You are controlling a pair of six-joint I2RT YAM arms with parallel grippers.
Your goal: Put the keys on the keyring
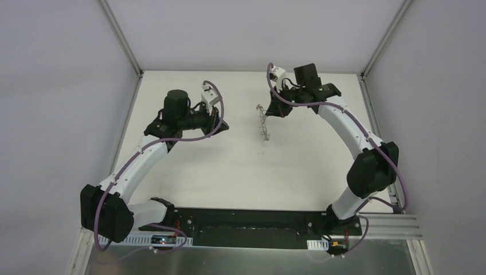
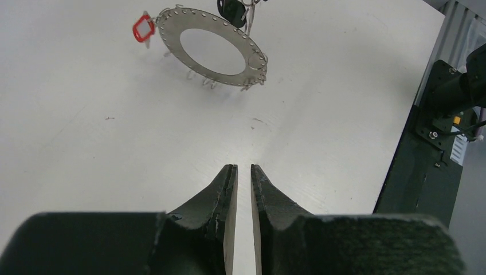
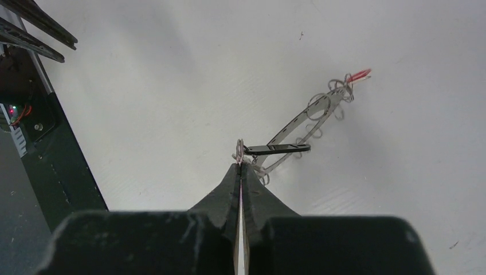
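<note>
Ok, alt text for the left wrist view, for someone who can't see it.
A flat grey keyring rimmed with wire loops tilts over a white table, a red key at its left edge, a black key at its far edge. Below, the left gripper shows its fingers slightly apart, holding nothing.

Grey keyring [image 2: 169,34]; red key head [image 2: 136,28]; black key head [image 3: 279,149]; white table [image 2: 114,143].

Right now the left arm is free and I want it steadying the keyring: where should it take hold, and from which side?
Likely the flat band of the keyring, on the arc nearest the left end effector, clear of the red-headed key and the right end effector. The ring stands tilted, face toward that side, so come head-on, one finger through the hole, pinching its thin faces.
</note>
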